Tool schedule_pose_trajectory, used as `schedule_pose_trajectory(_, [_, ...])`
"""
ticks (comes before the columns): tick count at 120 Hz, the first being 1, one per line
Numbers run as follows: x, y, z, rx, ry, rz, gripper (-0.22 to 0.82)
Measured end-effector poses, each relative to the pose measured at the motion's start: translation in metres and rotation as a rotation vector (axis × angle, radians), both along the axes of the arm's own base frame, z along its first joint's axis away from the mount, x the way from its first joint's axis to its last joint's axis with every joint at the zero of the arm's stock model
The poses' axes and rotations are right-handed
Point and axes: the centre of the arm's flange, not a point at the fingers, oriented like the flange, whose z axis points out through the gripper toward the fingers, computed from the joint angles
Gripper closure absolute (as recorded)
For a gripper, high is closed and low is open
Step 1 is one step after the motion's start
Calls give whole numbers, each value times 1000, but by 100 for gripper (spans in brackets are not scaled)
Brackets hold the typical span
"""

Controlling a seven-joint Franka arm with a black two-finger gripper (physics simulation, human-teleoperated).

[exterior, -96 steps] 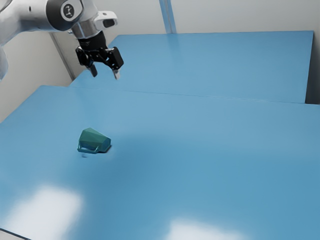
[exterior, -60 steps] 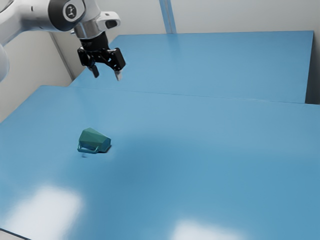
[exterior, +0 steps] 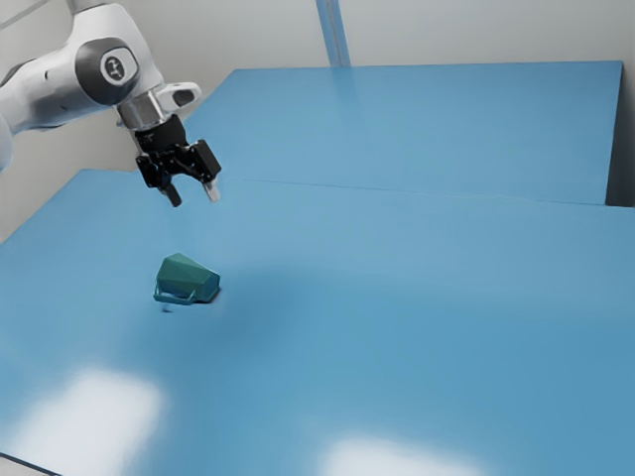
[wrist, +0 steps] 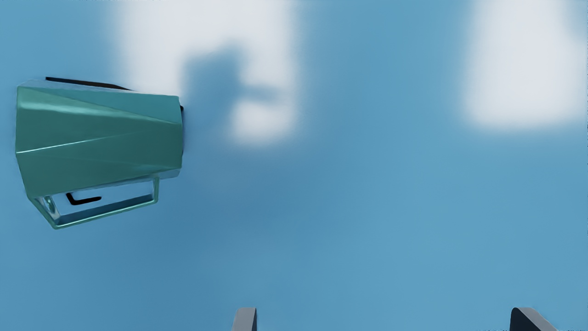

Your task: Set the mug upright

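Exterior view, left to right: the arm is extended from about ten o'clock. Next, the mug is laid on its side on the table, below the gripper, at six o'clock from it and apart. Its wide end, judged to be the mouth, is directed to nine o'clock; its handle to seven; its narrow end to four. The gripper is open, fingertips well apart, nothing held.

A light, stiff mug is expected, possibly brittle. Its smooth facets may slip, and its taper may slide out of a grip set too near the narrow end. The body should be gripped across its middle, with the thin handle left clear, then turned until the mouth is uppermost.
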Motion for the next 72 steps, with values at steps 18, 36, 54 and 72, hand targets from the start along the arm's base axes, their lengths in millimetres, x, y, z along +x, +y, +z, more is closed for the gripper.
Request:
schedule_pose_trajectory(18, [1, 37, -25, -89, -39, -51, 0])
schedule_pose_trajectory(36, [0, 96, -60, -172, -62, -54, 0])
schedule_pose_trajectory(54, [-1, 140, -99, -248, -79, -67, 0])
schedule_pose_trajectory(72, [-7, 174, -134, -305, -87, -78, 0])
